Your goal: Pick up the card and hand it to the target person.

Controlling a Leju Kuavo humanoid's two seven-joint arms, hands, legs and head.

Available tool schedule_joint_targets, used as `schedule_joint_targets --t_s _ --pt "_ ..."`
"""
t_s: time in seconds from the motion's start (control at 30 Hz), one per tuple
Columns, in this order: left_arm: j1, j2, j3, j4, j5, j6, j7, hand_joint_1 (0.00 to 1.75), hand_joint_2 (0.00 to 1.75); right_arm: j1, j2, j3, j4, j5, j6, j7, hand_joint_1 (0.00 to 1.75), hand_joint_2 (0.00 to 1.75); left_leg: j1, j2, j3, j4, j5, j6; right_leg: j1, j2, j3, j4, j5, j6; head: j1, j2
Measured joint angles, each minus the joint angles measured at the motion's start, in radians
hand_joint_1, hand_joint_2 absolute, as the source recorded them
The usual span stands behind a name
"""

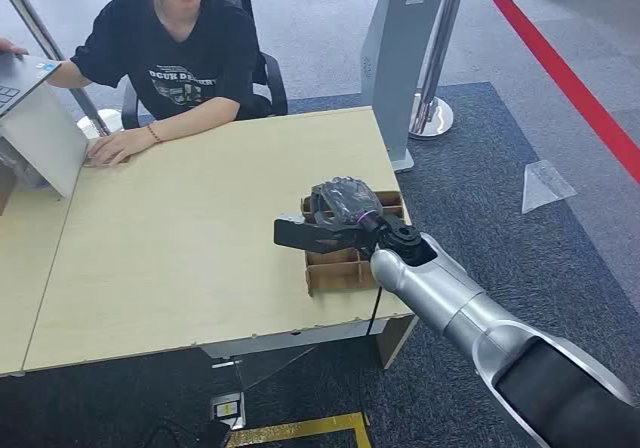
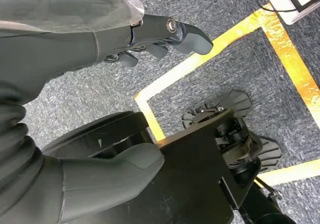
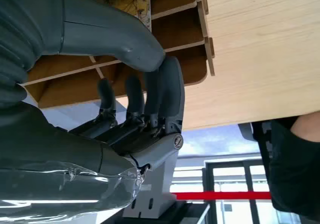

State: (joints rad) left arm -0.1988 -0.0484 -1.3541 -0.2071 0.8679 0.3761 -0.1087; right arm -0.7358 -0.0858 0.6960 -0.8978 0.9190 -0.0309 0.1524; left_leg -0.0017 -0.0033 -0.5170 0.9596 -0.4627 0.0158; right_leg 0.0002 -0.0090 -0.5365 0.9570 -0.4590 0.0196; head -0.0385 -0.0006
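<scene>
1. A patterned card (image 3: 130, 1) stands in one slot of the brown cardboard divider tray (image 1: 349, 268) near the worktop's (image 1: 189, 248) edge.
2. The right hand (image 1: 336, 218) hovers over the tray, fingers curled, holding nothing; picking is not yet done.
3. Next, I judge: pinch the card, then reach across to the seated person in the black shirt (image 1: 177, 48).
4. The left hand (image 2: 158, 39) hangs empty over the carpet.

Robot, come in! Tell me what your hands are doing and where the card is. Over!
Right hand over the cardboard divider box on the table, fingers curled, grasp unclear. Left hand hanging low, holding nothing. Card standing in a slot of the box. Person seated across, path clear.
</scene>
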Motion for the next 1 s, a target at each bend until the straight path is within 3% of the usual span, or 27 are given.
schedule_joint_targets --t_s 0.07,0.23,1.0 --pt "0.0 0.0 0.0 0.0 0.0 0.0 0.0 0.0 1.75 0.0 0.0 0.002 0.001 0.001 0.0 0.007 1.64 1.75 0.0 0.0 0.0 0.0 0.0 0.0 0.0 0.0 0.0 0.0 0.0 0.0 0.0 0.0" --pt "0.001 0.0 0.0 0.0 0.0 0.0 0.0 0.0 1.75 0.0 -0.001 0.008 0.001 0.009 0.0 0.031 1.28 1.75 0.0 0.0 0.0 0.0 0.0 0.0 0.0 0.0 0.0 0.0 0.0 0.0 0.0 0.0" --pt "0.006 0.002 0.0 0.0 0.003 0.001 0.0 0.0 1.75 -0.013 -0.004 0.038 0.001 0.014 0.041 0.056 1.12 1.75 0.0 0.0 0.0 0.0 0.0 0.0 0.0 0.0 0.0 0.0 0.0 0.0 0.0 0.0"
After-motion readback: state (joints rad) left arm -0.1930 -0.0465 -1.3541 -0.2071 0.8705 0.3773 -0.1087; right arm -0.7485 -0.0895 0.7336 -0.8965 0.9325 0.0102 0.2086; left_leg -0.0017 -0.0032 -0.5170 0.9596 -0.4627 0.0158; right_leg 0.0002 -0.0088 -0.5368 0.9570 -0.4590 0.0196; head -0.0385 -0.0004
